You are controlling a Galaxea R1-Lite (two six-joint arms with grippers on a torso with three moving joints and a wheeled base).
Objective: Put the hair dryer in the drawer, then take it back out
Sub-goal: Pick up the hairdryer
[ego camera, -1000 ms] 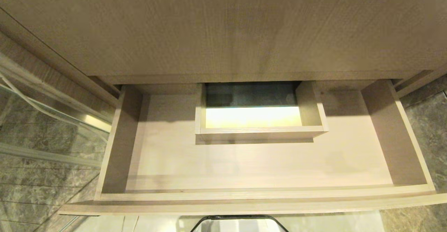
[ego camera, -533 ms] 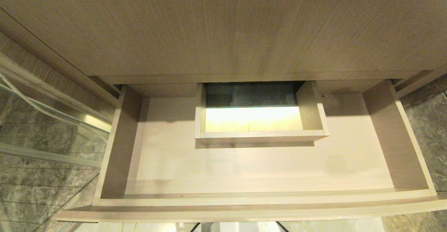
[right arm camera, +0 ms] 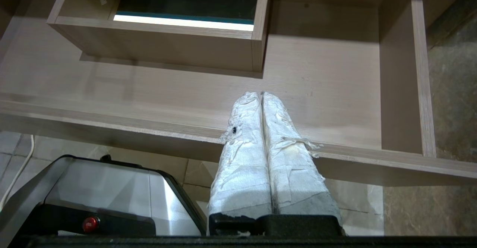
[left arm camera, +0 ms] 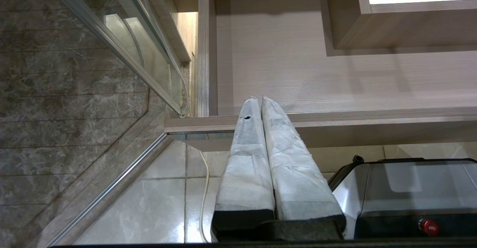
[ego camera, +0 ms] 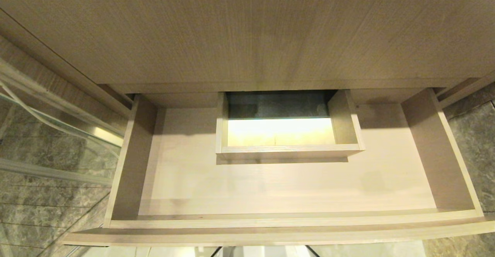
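Both pincers, left (left arm camera: 261, 99) and right (right arm camera: 261, 94), pressed together before open tan drawer (ego camera: 270, 187), marble floor (ego camera: 34, 206) beside.

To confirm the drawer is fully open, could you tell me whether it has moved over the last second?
Yes. The drawer has slid slightly further out from under the fixed vanity panel, towards the near edge of the head view.

Tan wood-grain drawer (ego camera: 270, 187), grey marbled floor tiles (ego camera: 34, 210), white-wrapped left claw (left arm camera: 259, 99).
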